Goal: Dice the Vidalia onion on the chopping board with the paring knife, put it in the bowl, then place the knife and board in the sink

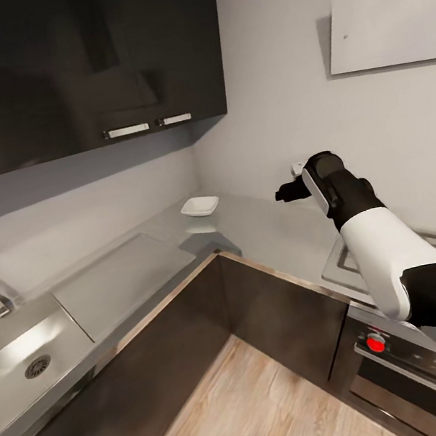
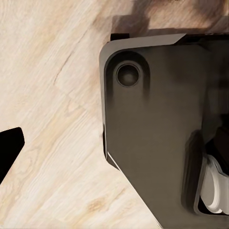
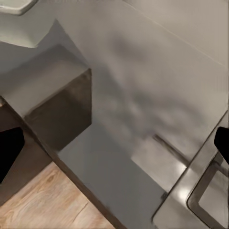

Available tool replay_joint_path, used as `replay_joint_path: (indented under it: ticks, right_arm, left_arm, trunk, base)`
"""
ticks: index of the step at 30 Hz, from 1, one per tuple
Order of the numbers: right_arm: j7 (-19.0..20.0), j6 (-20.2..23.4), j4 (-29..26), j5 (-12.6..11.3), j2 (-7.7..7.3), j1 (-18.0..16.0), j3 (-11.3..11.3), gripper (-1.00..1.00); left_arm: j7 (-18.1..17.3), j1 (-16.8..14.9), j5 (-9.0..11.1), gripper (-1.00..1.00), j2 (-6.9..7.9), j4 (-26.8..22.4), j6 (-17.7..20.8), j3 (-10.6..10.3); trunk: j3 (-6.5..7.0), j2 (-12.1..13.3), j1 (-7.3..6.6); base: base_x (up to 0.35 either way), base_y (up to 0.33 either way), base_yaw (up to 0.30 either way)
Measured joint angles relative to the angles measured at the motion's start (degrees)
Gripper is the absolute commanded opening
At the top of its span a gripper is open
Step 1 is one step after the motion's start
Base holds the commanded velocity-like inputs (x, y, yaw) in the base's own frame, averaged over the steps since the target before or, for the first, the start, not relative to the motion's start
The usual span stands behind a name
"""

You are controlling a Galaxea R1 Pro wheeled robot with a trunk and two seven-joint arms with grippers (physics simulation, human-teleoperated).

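The sink [image 1: 20, 390] with its round drain lies at the near left of the grey countertop [image 1: 262, 228], a flat drainboard [image 1: 118, 276] beside it. The white bowl [image 1: 200, 207] sits in the far corner; its edge [image 3: 16, 5] also appears in the right wrist view. My right gripper [image 1: 290, 190] hovers above the countertop to the right of the bowl, open [image 3: 119, 138] and empty. My left gripper [image 2: 119, 136] hangs open and empty over the wood floor beside my dark base. The Vidalia onion, chopping board and paring knife are out of view.
Dark upper cabinets [image 1: 81, 63] hang over the left run. A cooktop [image 1: 345, 265] and an oven with a red knob [image 1: 376, 343] stand at the right, a pale hood [image 1: 383, 16] above them. Light wood floor [image 1: 262, 408] fills the inner corner.
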Motion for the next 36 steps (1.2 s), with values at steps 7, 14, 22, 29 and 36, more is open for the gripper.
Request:
replay_joint_path:
  ticks: [7,14,22,29,36]
  right_arm:
    - [0.0,0.0,0.0,0.0,0.02,0.0,0.0,1.0]
    - [0.0,0.0,0.0,0.1,-0.06,0.0,0.0,1.0]
    - [0.0,0.0,0.0,0.1,-0.08,0.0,0.1,1.0]
    - [0.0,-0.1,0.0,0.2,-0.14,0.0,0.1,1.0]
    - [0.0,-0.1,0.0,0.2,-0.09,0.0,0.1,1.0]
  left_arm:
    - [0.0,0.0,0.0,1.0,0.0,0.0,0.0,0.0]
    - [0.0,0.0,0.0,1.0,0.0,0.0,0.0,0.0]
    - [0.0,0.0,0.0,1.0,0.0,0.0,0.0,0.0]
    - [0.0,0.0,0.0,1.0,0.0,0.0,0.0,0.0]
    - [0.0,0.0,0.0,1.0,0.0,0.0,0.0,0.0]
  trunk:
    - [0.0,0.0,0.0]
    - [0.0,0.0,0.0]
    - [0.0,0.0,-0.01]
    - [0.0,0.0,-0.02]
    - [0.0,0.0,-0.02]
  base:
    - [0.139,-0.255,0.275]
    - [0.157,-0.284,0.268]
    - [0.188,-0.278,0.07]
    - [0.252,-0.136,0.002]
    - [0.298,0.099,0.0]
